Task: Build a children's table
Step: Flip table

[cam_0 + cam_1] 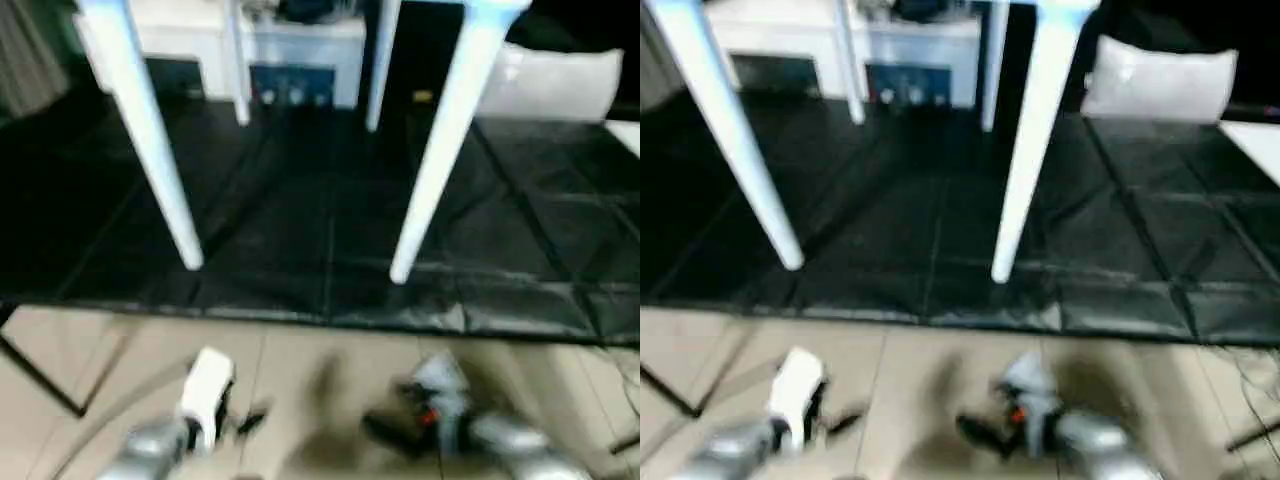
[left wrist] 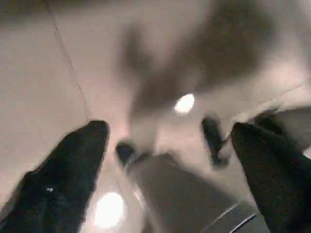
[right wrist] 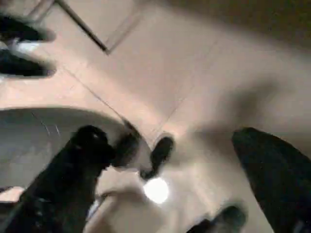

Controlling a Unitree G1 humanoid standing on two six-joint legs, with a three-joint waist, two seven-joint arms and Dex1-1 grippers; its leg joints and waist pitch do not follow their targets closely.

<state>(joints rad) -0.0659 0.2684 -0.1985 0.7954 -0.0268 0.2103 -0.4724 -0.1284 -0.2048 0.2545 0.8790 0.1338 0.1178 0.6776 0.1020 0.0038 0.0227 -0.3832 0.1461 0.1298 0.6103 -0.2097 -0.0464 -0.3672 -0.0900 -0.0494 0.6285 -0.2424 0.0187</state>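
Table [image 1: 440, 140] upright on black mat [image 1: 300, 240]; both hands, left [image 1: 235, 420] and right [image 1: 395, 425], wide open, empty, over bare floor [image 1: 300, 370] before mat edge.

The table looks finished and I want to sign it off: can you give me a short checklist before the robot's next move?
1. All four legs fitted: ok. The near left leg, near right leg and two far legs rise to the top edge of the head views.
2. Near legs' feet on the black mat: ok.
3. Tabletop seated level: cannot tell, it lies above the picture.
4. Left gripper empty: ok, fingers apart over the tiled floor.
5. Right gripper empty: ok, fingers apart.
6. Both grippers away from the legs: ok.
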